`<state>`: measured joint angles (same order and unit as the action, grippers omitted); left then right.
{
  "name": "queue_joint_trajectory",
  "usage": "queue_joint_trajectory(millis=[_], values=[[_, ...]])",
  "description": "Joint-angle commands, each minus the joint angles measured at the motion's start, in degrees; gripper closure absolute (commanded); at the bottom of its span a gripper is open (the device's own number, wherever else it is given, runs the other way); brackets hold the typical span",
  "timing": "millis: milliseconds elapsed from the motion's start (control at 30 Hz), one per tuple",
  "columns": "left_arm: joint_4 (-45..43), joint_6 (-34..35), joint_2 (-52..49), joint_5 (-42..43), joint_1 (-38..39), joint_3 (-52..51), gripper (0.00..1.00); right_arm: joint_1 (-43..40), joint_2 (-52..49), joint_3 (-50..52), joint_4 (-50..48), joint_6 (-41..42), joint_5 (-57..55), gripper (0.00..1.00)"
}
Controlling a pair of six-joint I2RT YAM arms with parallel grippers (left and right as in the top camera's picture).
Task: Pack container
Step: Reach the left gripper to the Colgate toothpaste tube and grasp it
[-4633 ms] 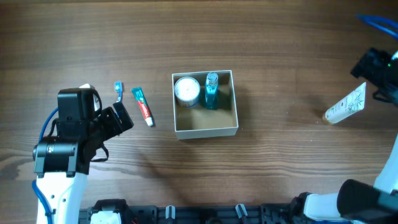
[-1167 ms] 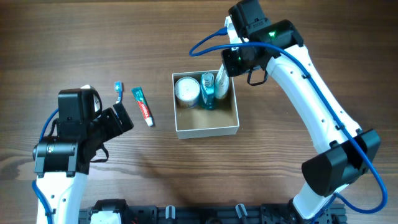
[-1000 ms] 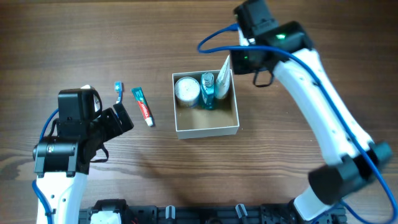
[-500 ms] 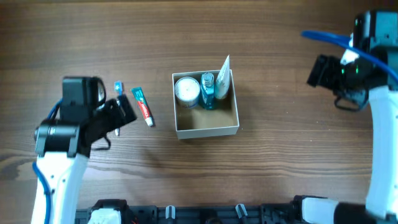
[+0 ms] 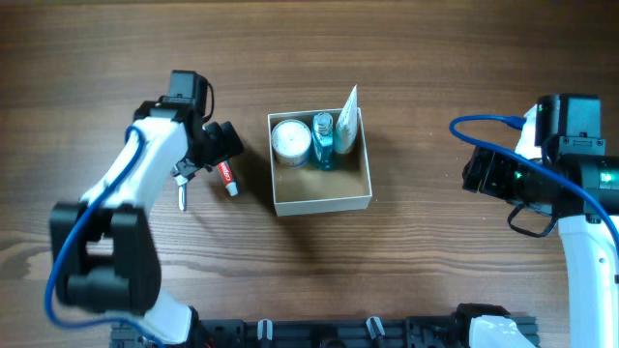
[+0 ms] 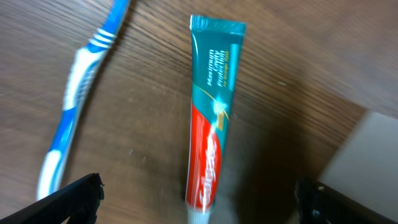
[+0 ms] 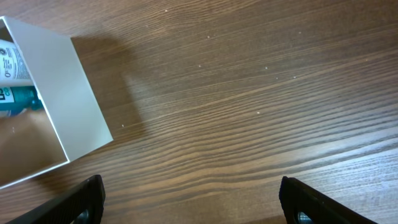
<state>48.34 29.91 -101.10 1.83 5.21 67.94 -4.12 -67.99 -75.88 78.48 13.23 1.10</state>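
Overhead view: the container (image 5: pixel 322 204), a square white-walled box with a tan cardboard floor, sits on the wooden table (image 5: pixel 406 290) between the two arms. Three items stand along the container's far wall: a round white jar (image 5: pixel 290 141) in its far-left corner, a teal bottle (image 5: pixel 327 140) just beside the jar, and a white tube (image 5: pixel 346 121) leaning in its far-right corner with its flat end poking above the rim. The near half of the container's floor is bare cardboard.

Left of the container, a teal-and-red toothpaste tube (image 6: pixel 213 124) lies flat on the wood, cap end toward the wrist camera. Its white lettering reads "Colgate" and "Maximum Cavity Protection". A blue-and-white toothbrush (image 6: pixel 74 93) lies on the toothpaste's far side from the container, apart from it.

The left gripper (image 6: pixel 199 202) hovers over the toothpaste, close to the container's left wall, its fingers spread wide to either side of the tube and holding nothing. The right gripper (image 7: pixel 193 205) hangs well to the right of the container, fingers also spread wide and empty. From the right wrist camera, dark print shows on the packed items' labels, too small to read.
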Motion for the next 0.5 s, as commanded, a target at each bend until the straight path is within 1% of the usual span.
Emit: queue_joint_trajectory(millis=[0, 167, 200, 233, 333, 400, 433, 467], values=[[-1.1, 1.0, -6.9, 1.4, 0.3, 1.9, 0.0, -0.1, 0.1, 0.2, -0.2, -1.2, 0.7, 0.09], [-1.9, 1.0, -10.2, 1.4, 0.3, 1.9, 0.0, -0.1, 0.0, 0.2, -0.3, -1.2, 0.7, 0.09], [-2.1, 1.0, -10.2, 1.4, 0.3, 1.9, 0.01, -0.1, 0.1, 0.2, -0.2, -1.3, 0.7, 0.09], [-2.1, 1.0, -10.3, 1.4, 0.3, 1.9, 0.05, -0.1, 0.0, 0.2, -0.2, -1.2, 0.7, 0.09], [-1.5, 0.8, -10.3, 1.4, 0.3, 1.7, 0.25, -0.1, 0.1, 0.2, -0.2, -1.3, 0.6, 0.09], [-1.0, 0.8, -10.3, 1.4, 0.3, 1.7, 0.45, -0.1, 0.1, 0.2, -0.2, -1.3, 0.3, 0.09], [-0.8, 0.8, -10.3, 1.4, 0.3, 1.7, 0.49, -0.1, 0.1, 0.2, -0.2, -1.2, 0.3, 0.09], [-0.6, 0.8, -10.3, 1.4, 0.3, 1.7, 0.62, -0.1, 0.1, 0.2, -0.2, -1.3, 0.3, 0.09]])
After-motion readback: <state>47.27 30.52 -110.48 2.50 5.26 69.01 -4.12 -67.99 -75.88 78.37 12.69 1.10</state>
